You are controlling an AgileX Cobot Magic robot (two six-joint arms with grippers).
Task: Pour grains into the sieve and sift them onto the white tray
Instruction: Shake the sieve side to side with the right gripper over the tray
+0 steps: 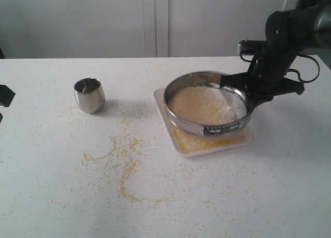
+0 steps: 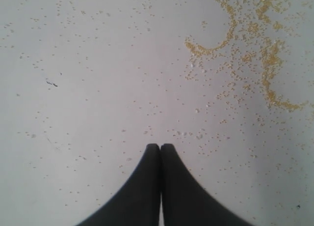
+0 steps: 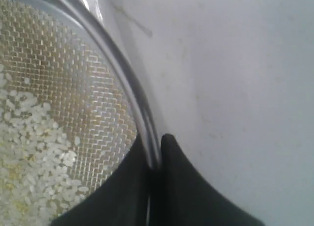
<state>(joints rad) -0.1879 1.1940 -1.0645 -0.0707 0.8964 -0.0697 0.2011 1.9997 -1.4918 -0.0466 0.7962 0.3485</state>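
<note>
My left gripper hangs clenched on nothing above spilled grains on the table. Right of the cup, my right gripper pinches the sieve rim over the tray, with pale grains inside.

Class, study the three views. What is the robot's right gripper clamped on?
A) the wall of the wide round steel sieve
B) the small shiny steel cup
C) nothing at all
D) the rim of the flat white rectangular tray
A: in the right wrist view the right gripper pinches the wall of the wide round steel sieve, one finger inside and one outside.
</note>
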